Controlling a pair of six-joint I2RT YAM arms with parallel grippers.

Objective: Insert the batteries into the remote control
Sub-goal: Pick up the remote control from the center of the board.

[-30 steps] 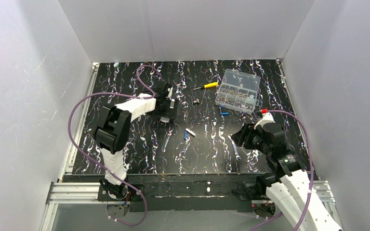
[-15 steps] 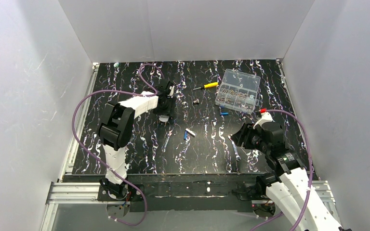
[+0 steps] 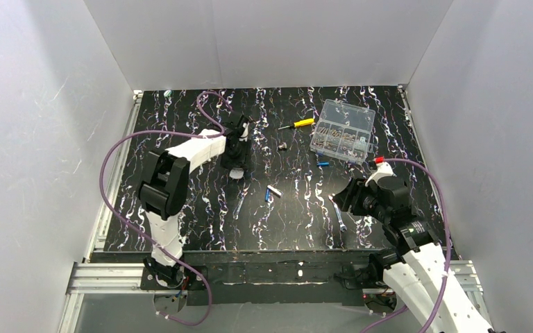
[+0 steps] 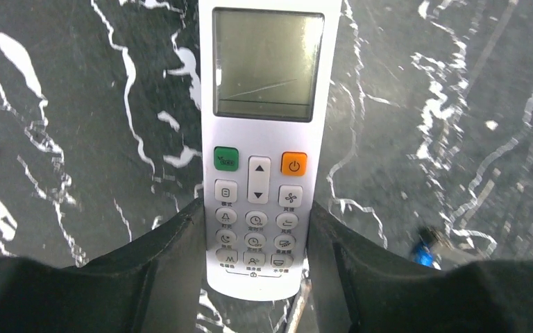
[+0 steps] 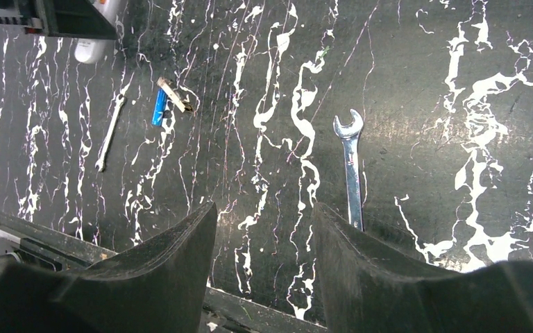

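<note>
We judge the job barely begun. The left claw is clenched on the slim white plastic remote control, its two black fingers pressed against the handset's long edges at the button end. The screen end sticks out well ahead of the claw. Neither of the small, blue-wrapped cylindrical batteries is loaded. One lies on the black, white-veined table between the two claws, beside a pale stub we cannot identify. The other lies farther out, ahead of the right claw. That claw hangs released over bare table, nothing between its fingers, with a flat silver wrench just beside its right finger.

The remote lies face up: a greyish blank screen, a green and an orange button beneath it, then rows of small white keys. Its back is hidden, so we cannot tell whether the battery cover is on or off. We reckon turning it over, opening it and fetching both cells all remain.
</note>
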